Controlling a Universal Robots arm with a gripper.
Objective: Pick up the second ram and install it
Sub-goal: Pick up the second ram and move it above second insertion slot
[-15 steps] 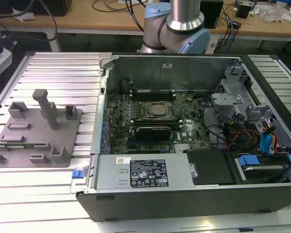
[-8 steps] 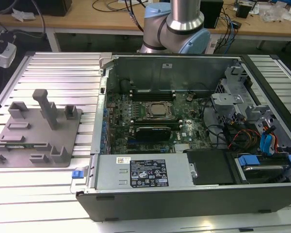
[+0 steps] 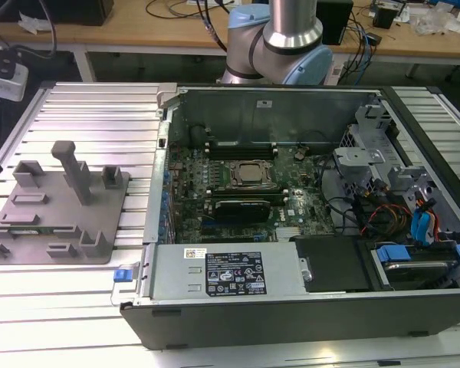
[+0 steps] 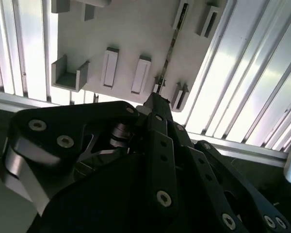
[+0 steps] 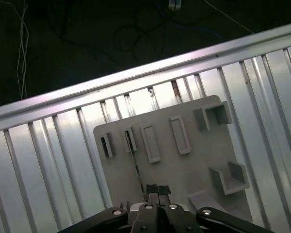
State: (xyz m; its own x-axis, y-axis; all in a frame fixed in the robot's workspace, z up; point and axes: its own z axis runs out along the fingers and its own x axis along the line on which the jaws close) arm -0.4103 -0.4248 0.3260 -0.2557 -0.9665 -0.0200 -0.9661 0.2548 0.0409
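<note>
- The second ram [image 5: 136, 162] [image 4: 170, 51] stands on its edge on the grey fixture plate [image 3: 61, 207] [image 5: 184, 170] [image 4: 131, 29]. In both wrist views it shows as a thin line running between slotted holders.
- The gripper [image 5: 158, 189] [image 4: 157, 99] hangs above the plate, in line with the ram. Its jaws are drawn together tip to tip and hold nothing; they are apart from the ram.
- Two oblong raised blocks [image 5: 150, 143] lie just beside the ram. A U-shaped bracket [image 5: 228, 177] [image 4: 68, 73] stands farther along the plate.
- In the exterior view a tall angled post [image 3: 73, 169] rises from the plate.
- The open computer case [image 3: 291, 322] lies at the exterior view's right of the plate. The square silver CPU [image 3: 249, 175] sits mid-board, and bundled cables [image 3: 379, 215] lie beside it.
- Plate and case rest on a ribbed aluminium table [image 3: 92, 115].
- The arm's base [image 3: 291, 31] rises behind the case, in front of a wooden table [image 3: 138, 23] strewn with cables.
</note>
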